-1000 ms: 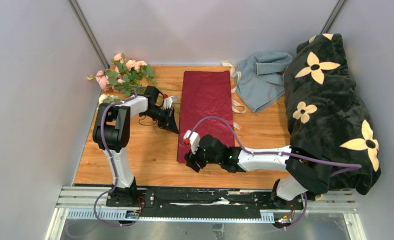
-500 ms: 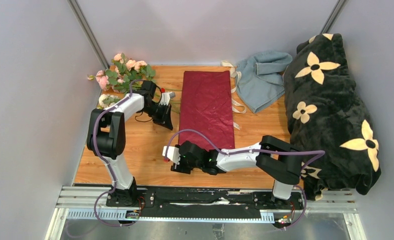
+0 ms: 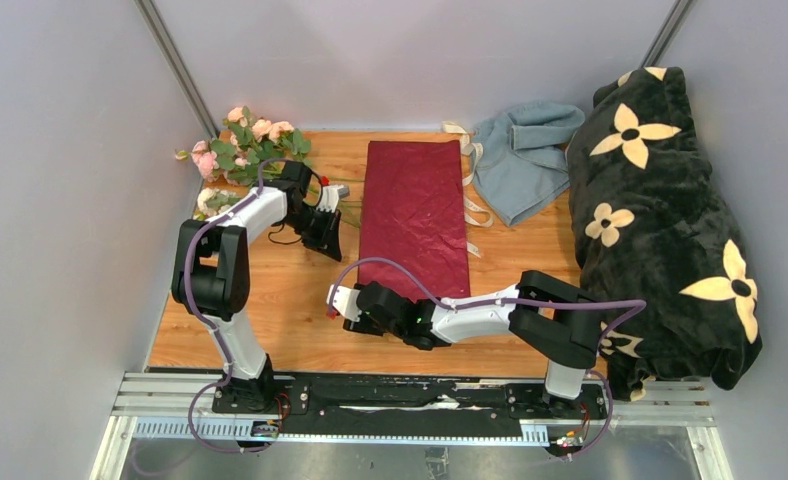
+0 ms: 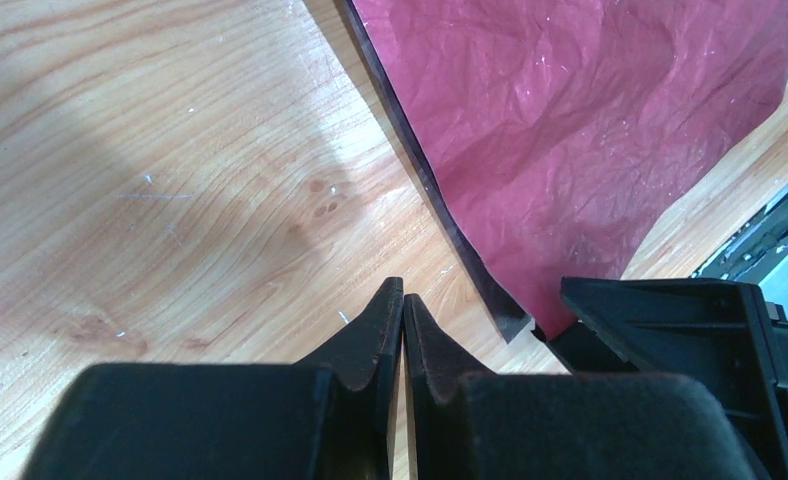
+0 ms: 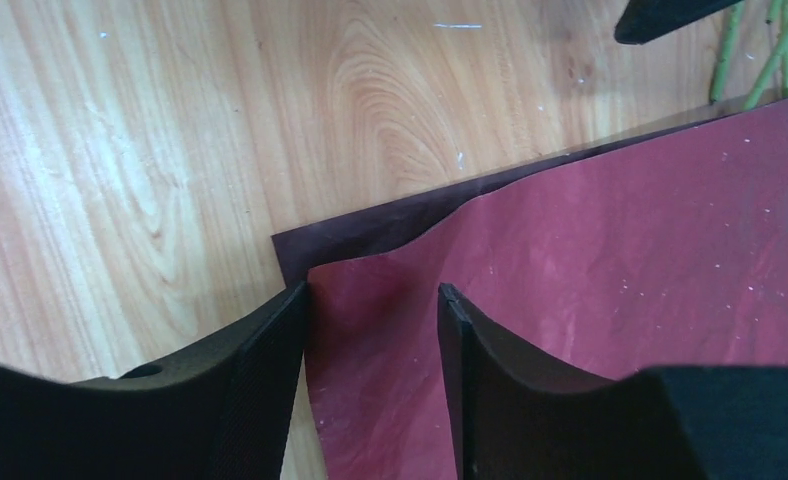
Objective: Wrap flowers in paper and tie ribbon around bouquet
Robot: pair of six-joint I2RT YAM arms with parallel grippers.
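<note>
Right wrist view: I see my right gripper [image 5: 374, 292] open astride a corner of the crinkled burgundy paper sheet [image 5: 610, 250]; left gripper [image 4: 402, 292] closed, empty.

right arm: swings left, its gripper staying by the paper's near-left corner  
right elbow: stretched toward the right edge of the table [image 3: 270, 300] a second ago, now folded close to the front edge  
right gripper [image 5: 372, 292]: now low, one finger on either side of the lifted corner  
left arm: draws back toward the table's far-left corner  
left gripper [image 4: 402, 292]: was at the paper's left edge, now a little off it and nearer the flowers [image 3: 255, 140]
</note>
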